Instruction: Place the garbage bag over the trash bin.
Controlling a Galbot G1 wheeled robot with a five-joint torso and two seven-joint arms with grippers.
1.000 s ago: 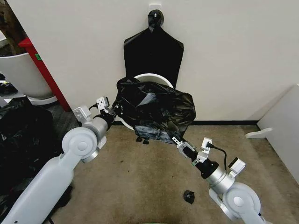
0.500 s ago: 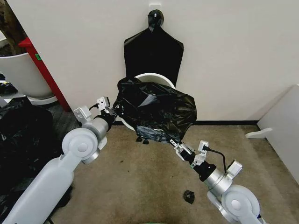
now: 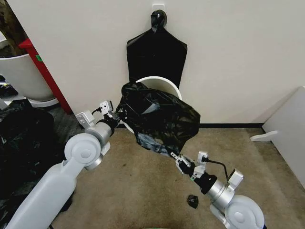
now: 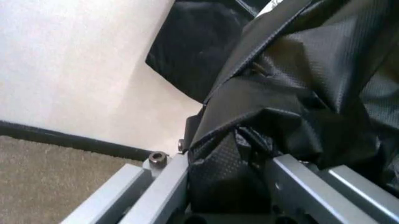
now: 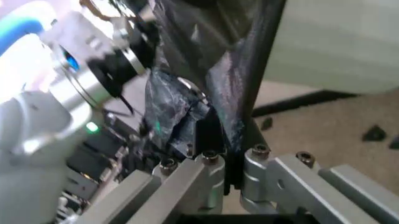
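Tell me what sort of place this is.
Likely an indoor test corner of an office or lab: brown carpet, a plain white wall with black baseboard, and a trash bin staged against it.

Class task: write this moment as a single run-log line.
left pincer: shut on glossy black plastic garbage bag | right pincer: shut on bag's lower edge | round cream-white plastic trash bin: part covered

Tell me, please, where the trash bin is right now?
In the head view, the bin stands against the wall below the hanging black bundle, its front draped by the bag stretched between both grippers.
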